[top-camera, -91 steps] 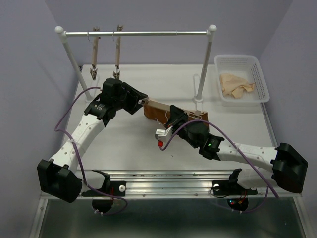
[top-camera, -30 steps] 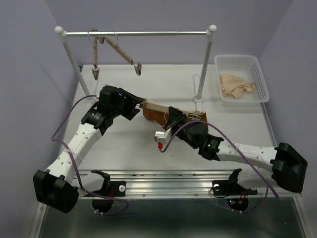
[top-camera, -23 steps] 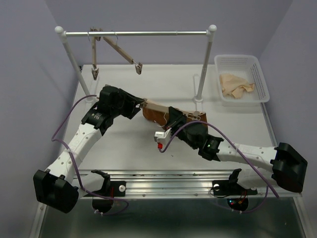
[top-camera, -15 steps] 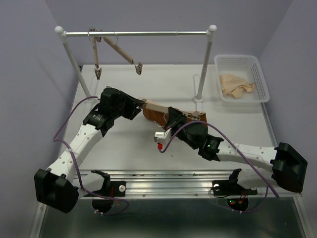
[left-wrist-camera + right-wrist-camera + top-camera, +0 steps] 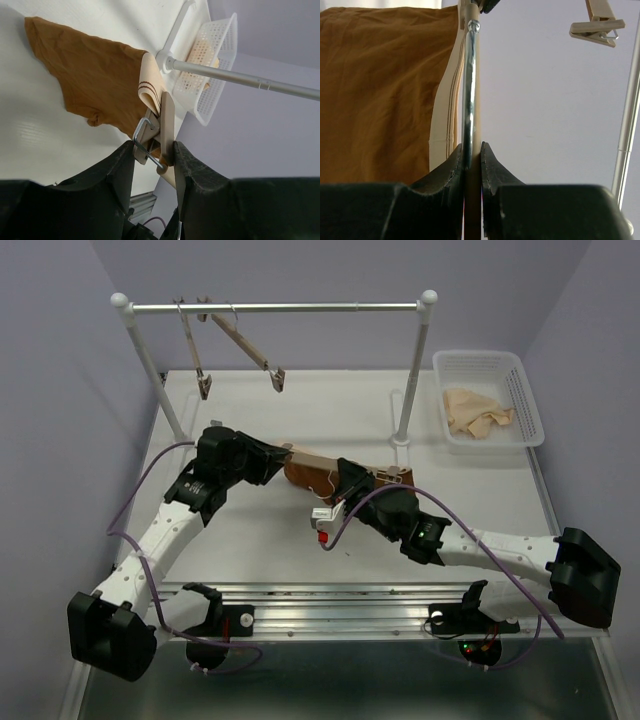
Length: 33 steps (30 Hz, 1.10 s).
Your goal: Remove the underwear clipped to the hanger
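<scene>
The rust-brown underwear (image 5: pixel 306 476) hangs above the table, still clipped to the wooden hanger (image 5: pixel 312 453), between my two grippers. My left gripper (image 5: pixel 274 462) is shut on the hanger's left clip (image 5: pixel 150 134); its fingers (image 5: pixel 120 167) press that clip from both sides. The underwear (image 5: pixel 95 80) hangs beyond it, with its pale striped waistband in the clip. My right gripper (image 5: pixel 346 480) is shut on the hanger's bar and wire (image 5: pixel 472 100). The underwear (image 5: pixel 380 90) hangs left of the bar in that view. The right clip is hidden.
A clothes rail (image 5: pixel 280 308) stands at the back with two empty clip hangers (image 5: pixel 243 340) swinging on it; one clip (image 5: pixel 597 25) shows in the right wrist view. A white basket (image 5: pixel 520 375) holding cream cloth (image 5: pixel 478 408) sits at the back right.
My left gripper has drawn slightly toward the near left with the hanger's end. The two empty hangers on the rail have swung out of vertical. The right arm has barely moved.
</scene>
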### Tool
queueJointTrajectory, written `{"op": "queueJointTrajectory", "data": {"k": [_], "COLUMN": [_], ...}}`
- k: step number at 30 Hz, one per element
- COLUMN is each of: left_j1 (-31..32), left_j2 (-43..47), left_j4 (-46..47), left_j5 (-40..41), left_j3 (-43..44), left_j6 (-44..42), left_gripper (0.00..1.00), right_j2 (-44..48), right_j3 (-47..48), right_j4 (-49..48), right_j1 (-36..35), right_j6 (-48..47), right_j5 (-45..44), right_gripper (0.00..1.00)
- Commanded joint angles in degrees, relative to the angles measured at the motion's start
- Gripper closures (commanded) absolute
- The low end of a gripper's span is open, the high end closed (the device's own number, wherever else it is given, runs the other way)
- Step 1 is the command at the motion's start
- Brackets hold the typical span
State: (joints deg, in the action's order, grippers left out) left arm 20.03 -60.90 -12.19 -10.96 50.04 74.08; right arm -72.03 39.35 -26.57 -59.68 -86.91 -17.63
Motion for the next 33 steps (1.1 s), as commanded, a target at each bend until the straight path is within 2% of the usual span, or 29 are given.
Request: {"op": "queueJointTrajectory", "data": {"k": [1, 3, 5, 6, 9, 17, 18, 19, 22, 24, 25, 28, 31, 33], "left_j1": [-1.48, -2.27, -2.63, -2.98, -3.51, -4.47, -4.56, -4.65, -4.65, -4.74, -4.74, -4.83, -4.83, -4.83], "left_j2": [2.98, 3.33, 3.77, 4.21, 5.09, 7.47, 7.12, 6.33, 5.45, 5.36, 5.44, 6.14, 7.55, 9.13], "left_j4": [5.67, 7.08, 8.48, 8.93, 11.13, 8.41, 8.14, 7.97, 8.67, 9.02, 8.93, 9.46, 11.74, 16.92], "left_j5": [-2.74, -4.32, -6.09, -6.79, -8.11, -7.84, -8.46, -9.42, -10.66, -10.22, -10.05, -10.04, -10.04, -10.4], "left_j3": [-3.19, -4.16, -5.12, -5.48, -6.88, -5.57, -4.61, -4.25, -3.9, -3.99, -3.99, -4.42, -6.7, -9.77], "left_j6": [0.09, 0.1, -0.17, -0.52, -1.66, -5.26, -6.4, -6.84, -7.55, -7.64, -7.64, -7.46, -5.89, -3.17], "left_gripper": [0.61, 0.67, 0.82, 1.0, 1.0, 1.0, 0.9, 0.66, 0.43, 0.38, 0.32, 0.27, 0.27, 0.28], "right_j2": [2.07, 2.07, 2.07, 2.24, 2.51, 2.07, 2.07, 2.07, 2.16, 2.24, 2.33, 2.16, 2.16, 1.98], "right_j3": [1.08, 1.08, 1.08, 0.99, 0.99, 1.43, 1.43, 1.43, 1.6, 1.78, 1.78, 1.96, 2.22, 2.57], "right_j4": [-3.32, -3.23, -2.97, -2.88, -2.17, -3.23, -3.31, -3.32, -3.05, -2.88, -2.96, -2.96, -3.58, -3.14], "right_j1": [-0.44, -0.44, -0.44, -0.44, -0.44, -0.44, -0.44, -0.44, -0.44, -0.44, -0.44, -0.44, -0.44, -0.44], "right_j6": [0.96, 0.96, 1.04, 1.13, 1.22, 1.75, 1.92, 2.01, 2.89, 3.42, 3.59, 4.03, 5.35, 6.23], "right_j5": [0.49, 0.4, 0.49, 0.66, 0.75, 0.84, 0.93, 0.93, 1.28, 1.46, 1.54, 1.63, 1.63, 1.98], "right_gripper": [0.99, 0.99, 0.99, 0.99, 0.99, 0.99, 0.99, 0.99, 0.99, 0.99, 0.99, 0.99, 0.99, 0.99]}}
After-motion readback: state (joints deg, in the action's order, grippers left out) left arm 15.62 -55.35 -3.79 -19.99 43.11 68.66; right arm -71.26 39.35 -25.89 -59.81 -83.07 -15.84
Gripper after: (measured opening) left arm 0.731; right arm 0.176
